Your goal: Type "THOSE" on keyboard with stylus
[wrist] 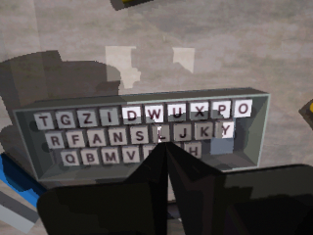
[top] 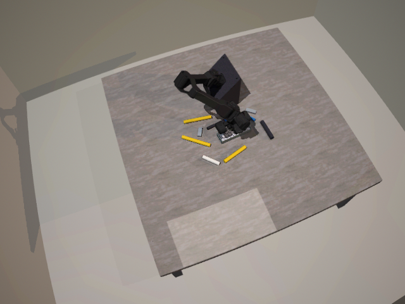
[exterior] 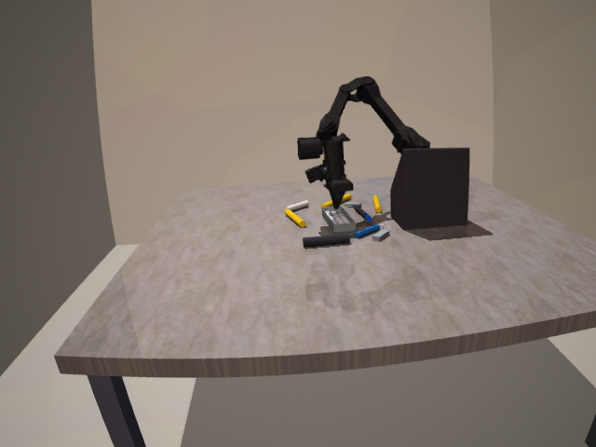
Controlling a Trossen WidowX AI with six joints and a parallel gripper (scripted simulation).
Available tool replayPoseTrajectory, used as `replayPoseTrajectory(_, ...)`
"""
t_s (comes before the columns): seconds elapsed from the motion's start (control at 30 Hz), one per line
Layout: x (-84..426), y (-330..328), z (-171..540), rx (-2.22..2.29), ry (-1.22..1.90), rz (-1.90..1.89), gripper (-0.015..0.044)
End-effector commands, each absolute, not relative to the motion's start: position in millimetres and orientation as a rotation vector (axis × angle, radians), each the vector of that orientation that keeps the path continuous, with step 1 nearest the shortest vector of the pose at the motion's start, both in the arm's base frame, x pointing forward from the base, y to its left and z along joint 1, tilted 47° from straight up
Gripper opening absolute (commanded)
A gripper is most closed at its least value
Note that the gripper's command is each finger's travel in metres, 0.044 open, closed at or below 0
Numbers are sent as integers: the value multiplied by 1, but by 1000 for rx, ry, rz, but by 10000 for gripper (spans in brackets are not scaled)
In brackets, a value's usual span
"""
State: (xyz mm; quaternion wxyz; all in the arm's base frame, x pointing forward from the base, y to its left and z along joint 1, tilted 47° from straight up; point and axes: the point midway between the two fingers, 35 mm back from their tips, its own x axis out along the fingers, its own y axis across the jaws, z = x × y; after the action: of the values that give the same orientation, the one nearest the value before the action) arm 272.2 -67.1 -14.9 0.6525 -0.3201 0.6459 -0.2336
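Note:
The keyboard point(top: 223, 140) point(exterior: 344, 228) point(wrist: 254, 132) is a grey tray with white letter keys in three rows. My gripper point(exterior: 336, 207) point(wrist: 164, 148) is shut, with no stylus visible between its fingers. The tips hang over the tray near the L key and the bottom row, hiding some of that row's keys. T, O and S show uncovered; H is partly uncovered. A blue pen with a thin pale tip point(top: 252, 118) point(exterior: 367, 231) point(wrist: 20, 178) lies beside the tray. A black marker with a blue end point(top: 211, 126) point(exterior: 362, 212) lies behind it. I cannot tell which is the stylus.
A thick black cylinder point(top: 266, 129) point(exterior: 327, 240) lies beside the tray. Yellow sticks point(top: 197, 119) point(top: 195, 140) point(top: 235, 154), a white stick point(top: 211, 159) point(exterior: 298, 205) and grey blocks point(top: 199, 132) point(top: 250, 111) lie around it. A dark stand point(top: 233, 68) point(exterior: 435, 187) is at the arm's base.

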Motion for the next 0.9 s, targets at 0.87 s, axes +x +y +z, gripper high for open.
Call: replayPoseTrajectory(0.87,244,-83,0,-720,1456,-551,0)
